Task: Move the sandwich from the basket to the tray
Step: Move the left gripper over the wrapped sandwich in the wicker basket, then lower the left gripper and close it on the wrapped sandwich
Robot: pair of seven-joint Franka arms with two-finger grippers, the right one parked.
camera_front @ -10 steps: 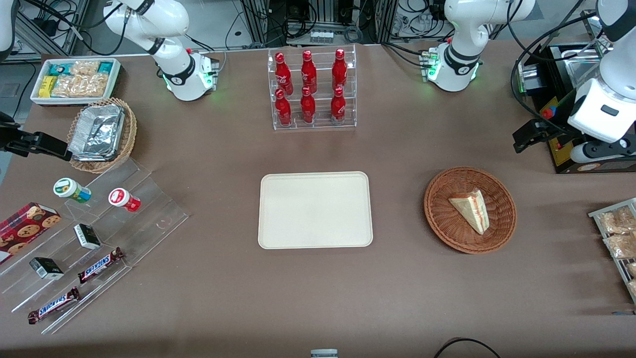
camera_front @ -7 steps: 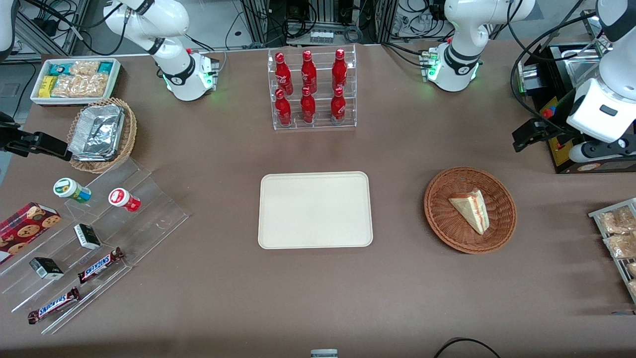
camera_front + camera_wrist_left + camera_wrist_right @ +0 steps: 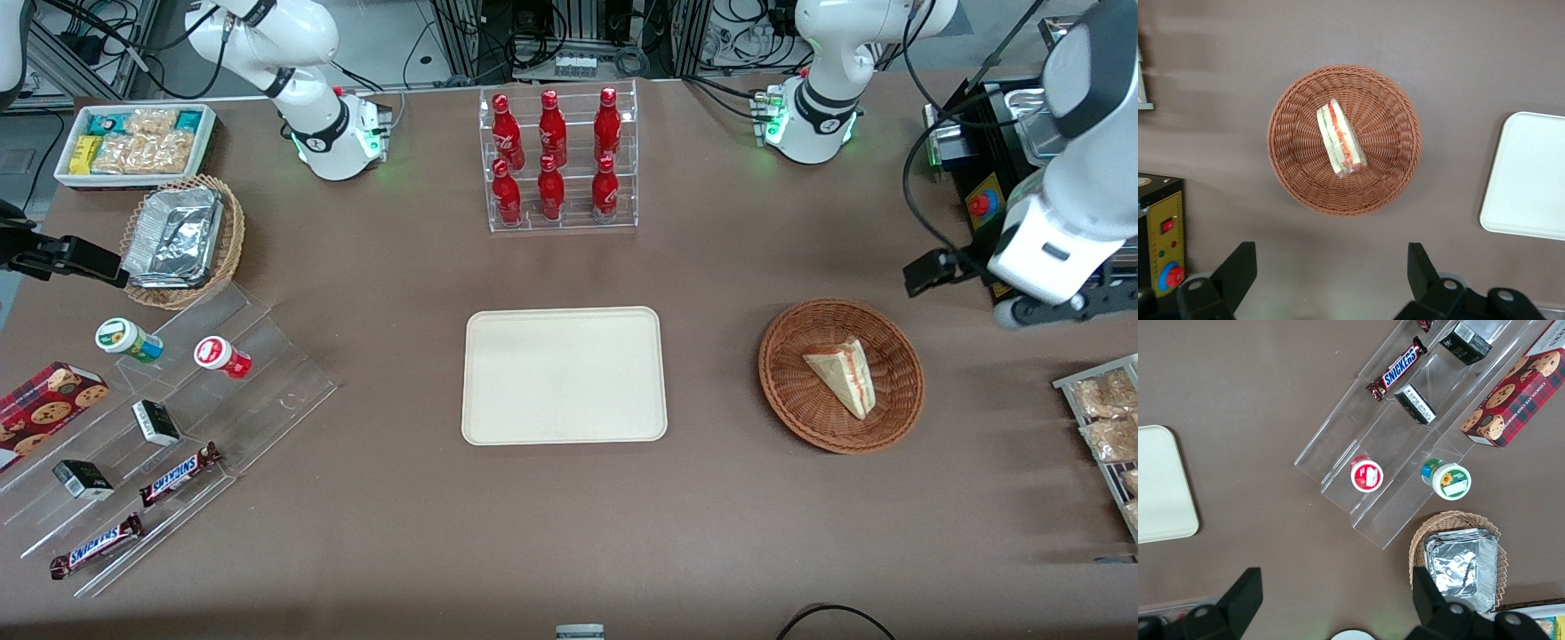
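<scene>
The sandwich lies in the reddish-brown wicker basket, a pale wedge on its side with the red and green filling stripe showing along the cut edge. Basket sits on the brown bench, toward the working arm's end. Beside it, near the middle of the bench, the cream tray lies flat with nothing on it, clearly apart from the basket.

Up in the air, the tool hangs above the bench just beside the basket, a little farther from the front camera than the basket's rim. Wrist view looks straight down: the two dark fingers stand wide apart, nothing between them, and the basket with its sandwich lies below, framed between them. No contact with anything.

Farther from the front camera than the tray, a clear rack of red bottles stands upright. A black control box with a red button sits near the basket.
</scene>
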